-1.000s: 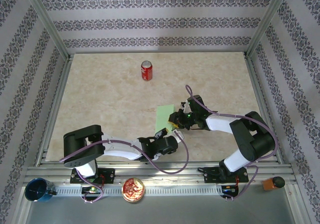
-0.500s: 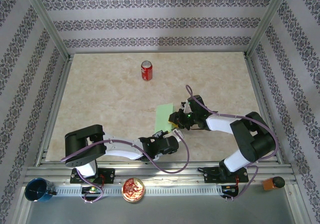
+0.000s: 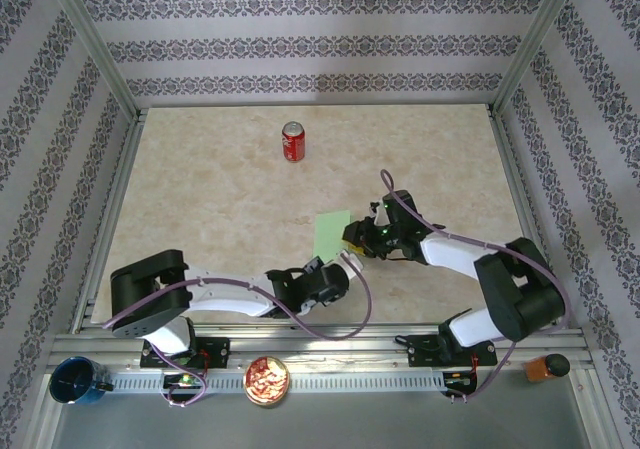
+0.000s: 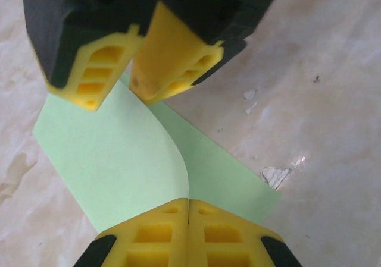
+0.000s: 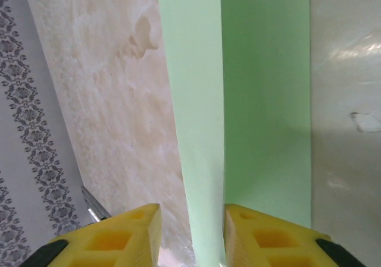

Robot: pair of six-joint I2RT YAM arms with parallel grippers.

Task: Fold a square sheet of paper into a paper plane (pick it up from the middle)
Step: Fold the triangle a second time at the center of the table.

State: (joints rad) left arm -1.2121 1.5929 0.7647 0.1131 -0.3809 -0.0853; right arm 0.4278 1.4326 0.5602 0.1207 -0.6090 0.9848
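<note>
The left end effector (image 4: 189, 231), half open a moment ago, is now pressing its fingers together and pinching the near edge of the sheet of paper (image 4: 119, 154). The right end effector (image 5: 190, 236) is spreading, its fingers standing apart on either side of the raised fold. This looks like the grip is passing from right to left, freeing the right arm for the next crease. The sheet is lying mid-table (image 3: 200, 199) between the two arms, doubled into a narrow strip. It is thin, matte and light green, and its upper flap is curling off the glossy marbled surface.
</note>
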